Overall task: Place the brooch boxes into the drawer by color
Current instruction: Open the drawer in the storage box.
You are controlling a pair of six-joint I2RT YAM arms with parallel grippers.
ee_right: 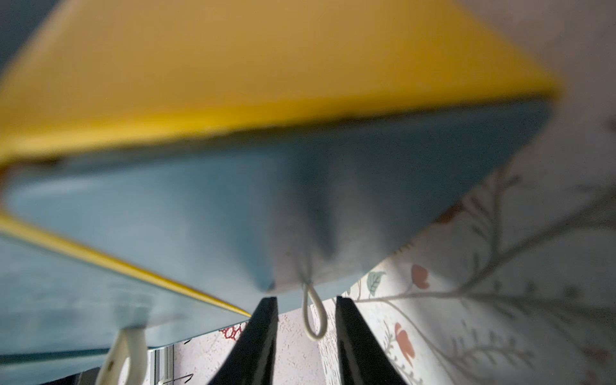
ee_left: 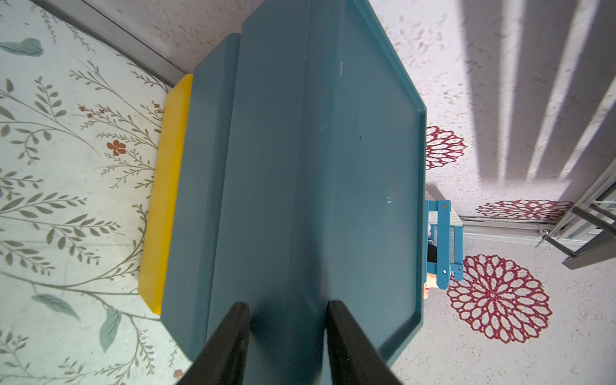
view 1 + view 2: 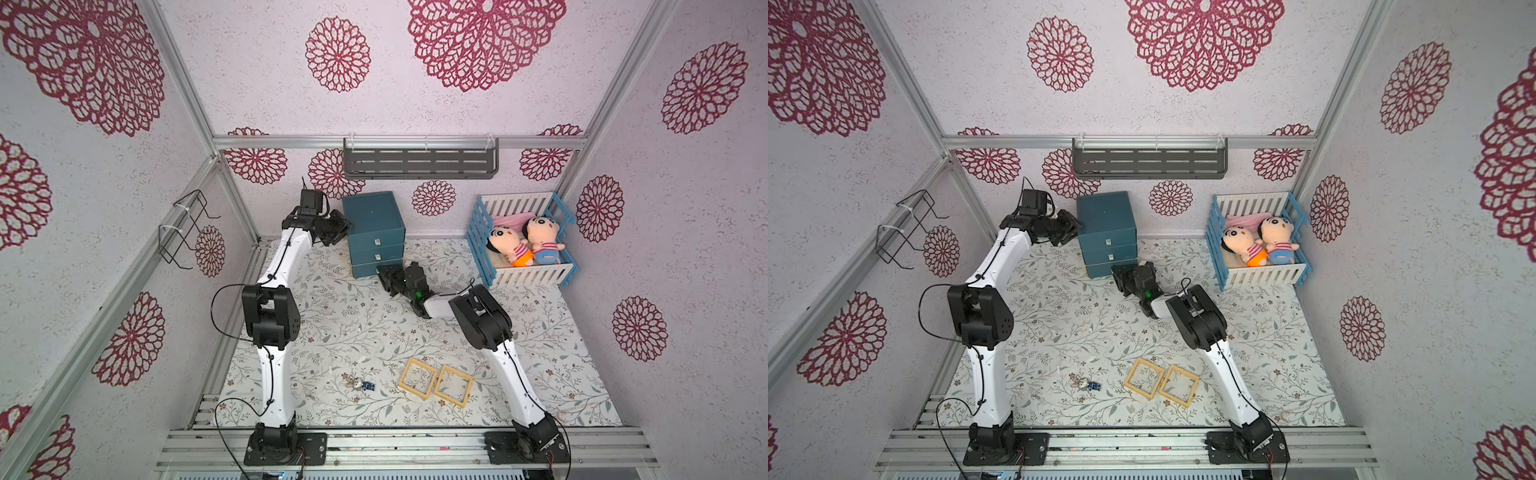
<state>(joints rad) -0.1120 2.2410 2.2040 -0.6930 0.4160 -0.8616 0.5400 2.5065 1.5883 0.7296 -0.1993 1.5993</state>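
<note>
The drawer (image 3: pixel 374 224) is a dark teal chest of three stacked drawers at the back of the floral cloth, seen in both top views (image 3: pixel 1106 224). My left gripper (image 3: pixel 347 230) is partly closed, its tips against the chest's upper left edge (image 2: pixel 300 200). My right gripper (image 3: pixel 382 272) is at the bottom drawer's front. In the right wrist view its jaws (image 1: pixel 305 301) stand apart on either side of the pale loop pull (image 1: pixel 313 320), not pinching it. Two yellow-tan brooch boxes (image 3: pixel 419 377) (image 3: pixel 454 385) lie side by side near the front, far from both grippers.
A blue-and-white crib (image 3: pixel 528 276) holding two dolls stands at the back right. A tiny grey-and-blue trinket (image 3: pixel 359 384) lies left of the frames. A grey shelf (image 3: pixel 419 164) hangs on the back wall and a wire rack (image 3: pixel 187 228) on the left wall.
</note>
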